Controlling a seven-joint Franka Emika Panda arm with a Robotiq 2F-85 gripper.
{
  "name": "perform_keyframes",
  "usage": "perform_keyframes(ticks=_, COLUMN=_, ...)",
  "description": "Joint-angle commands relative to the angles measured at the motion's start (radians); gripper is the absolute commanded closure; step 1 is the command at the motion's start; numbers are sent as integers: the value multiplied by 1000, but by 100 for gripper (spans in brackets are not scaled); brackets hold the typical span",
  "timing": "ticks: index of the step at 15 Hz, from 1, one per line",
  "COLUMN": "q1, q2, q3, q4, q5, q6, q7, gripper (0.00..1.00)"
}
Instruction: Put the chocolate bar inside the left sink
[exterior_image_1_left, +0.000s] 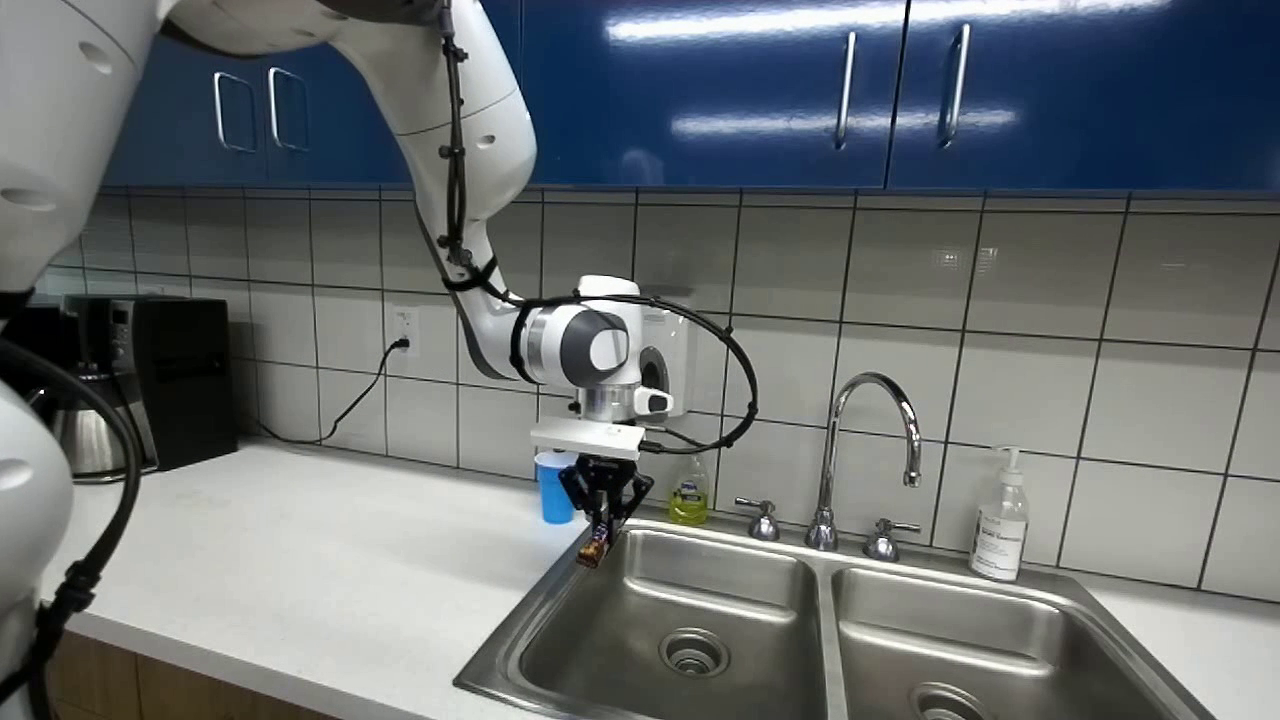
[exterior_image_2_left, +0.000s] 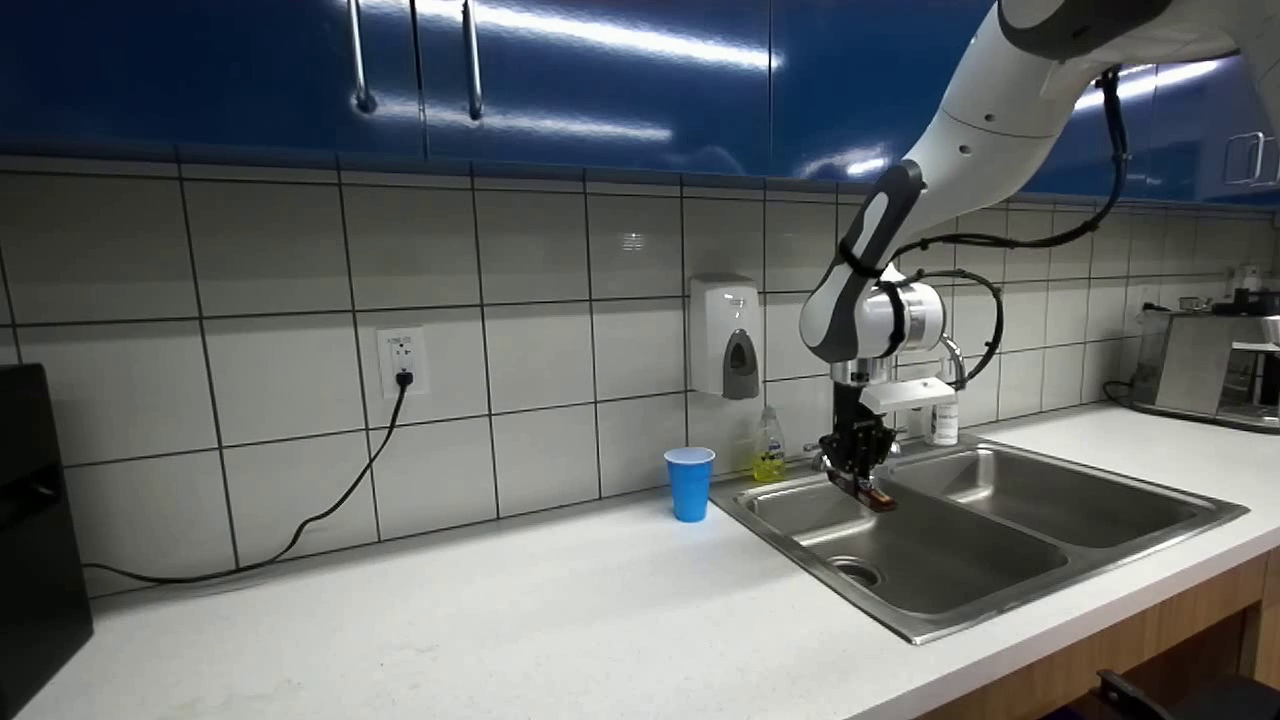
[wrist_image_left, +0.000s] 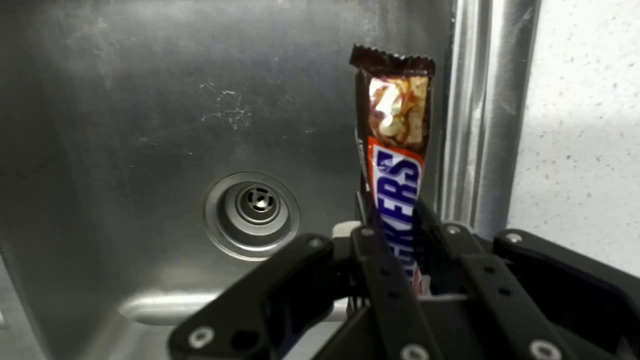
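Note:
The chocolate bar, in a brown wrapper with a white and blue label, (wrist_image_left: 397, 115) points away from my gripper (wrist_image_left: 393, 207) in the wrist view. My gripper is shut on its lower part; the bar's near end is partly hidden between the fingers. The bar also shows in both exterior views (exterior_image_1_left: 593, 551) (exterior_image_2_left: 876, 498), below the gripper (exterior_image_1_left: 604, 520) (exterior_image_2_left: 856, 475). The left sink (wrist_image_left: 140, 125) is a steel basin with a round drain. Bar and gripper are above this basin, near its rim by the counter. The left sink also shows in both exterior views (exterior_image_1_left: 590, 640) (exterior_image_2_left: 950, 560).
A blue cup (exterior_image_1_left: 556, 492) stands on the counter beside the sink's back corner. A yellow-green soap bottle (exterior_image_2_left: 768, 455), the faucet (exterior_image_1_left: 828, 470) and a white pump bottle (exterior_image_1_left: 1000, 535) stand behind the basins. The twin basin (exterior_image_1_left: 930, 640) lies beyond a steel divider.

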Motion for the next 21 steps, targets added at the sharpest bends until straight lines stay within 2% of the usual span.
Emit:
perform_keyframes(ticks=1, q1=-33, q2=3, q3=-22, q4=2, q5=5, q6=36, q7=21, gripper=95)
perform_keyframes(ticks=8, q1=-85, q2=145, q3=-47, q4=70, q5=5, q6=113, q7=32, gripper=95)
perform_keyframes(ticks=21, q1=-81, q2=411, q3=-30, q4=199, q5=-9, q6=136, q7=77, gripper=95)
